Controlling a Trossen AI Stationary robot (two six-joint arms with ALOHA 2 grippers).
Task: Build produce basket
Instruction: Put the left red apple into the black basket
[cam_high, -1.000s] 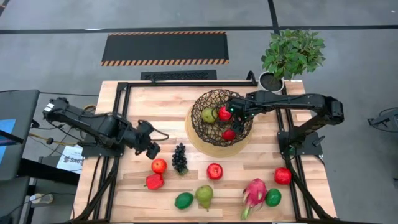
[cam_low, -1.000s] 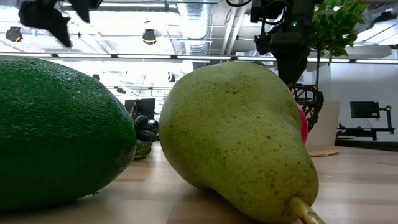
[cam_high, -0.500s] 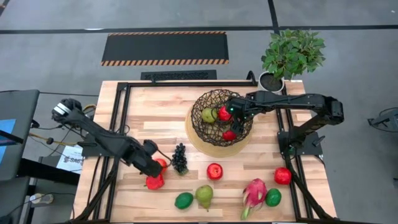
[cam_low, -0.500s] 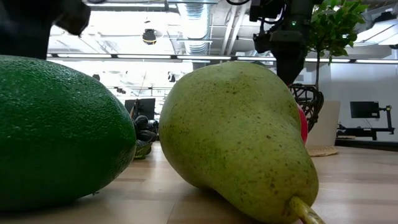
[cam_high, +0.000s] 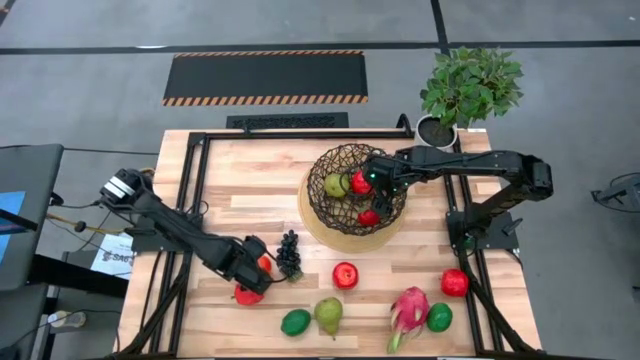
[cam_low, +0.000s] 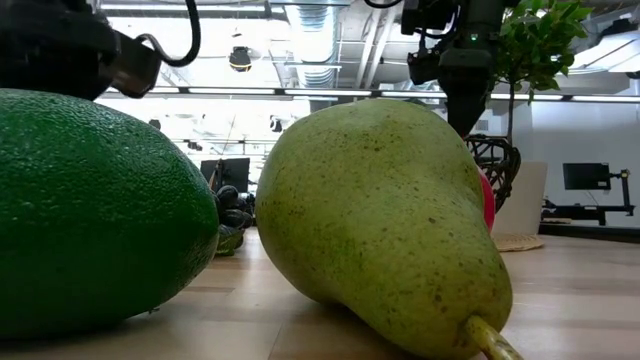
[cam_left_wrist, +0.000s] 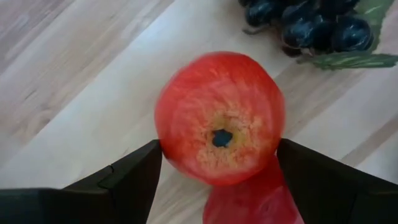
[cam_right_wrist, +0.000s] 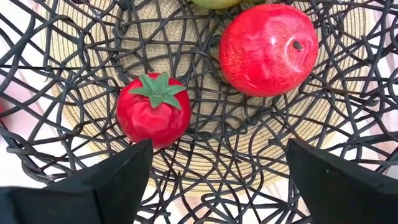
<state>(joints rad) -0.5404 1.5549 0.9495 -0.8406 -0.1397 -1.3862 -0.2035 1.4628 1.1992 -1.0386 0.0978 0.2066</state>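
A red apple (cam_left_wrist: 219, 118) rests on the table near its left front, beside a dark grape bunch (cam_high: 289, 254). My left gripper (cam_high: 252, 270) points down over this apple, open, one finger on each side of it and close to its skin. The basket (cam_high: 352, 190), a dark wire bowl on a tan disc, holds a pear (cam_high: 335, 185), a red apple (cam_right_wrist: 267, 48) and a red fruit with a green calyx (cam_right_wrist: 153, 109). My right gripper (cam_high: 378, 180) hangs open above the basket's inside, holding nothing.
Another red fruit (cam_high: 247, 294) lies just in front of the left gripper. Along the front lie a lime (cam_high: 294, 322), a pear (cam_high: 329, 315), a dragon fruit (cam_high: 409, 309), a second lime (cam_high: 438, 317) and two apples (cam_high: 345, 275) (cam_high: 455, 282). A potted plant (cam_high: 468, 88) stands at the far right.
My left gripper has come down and moved toward the table's near edge and a little right, tipping more steeply downward, until its open fingers stand on either side of the red apple by the grapes. No fruit has moved.
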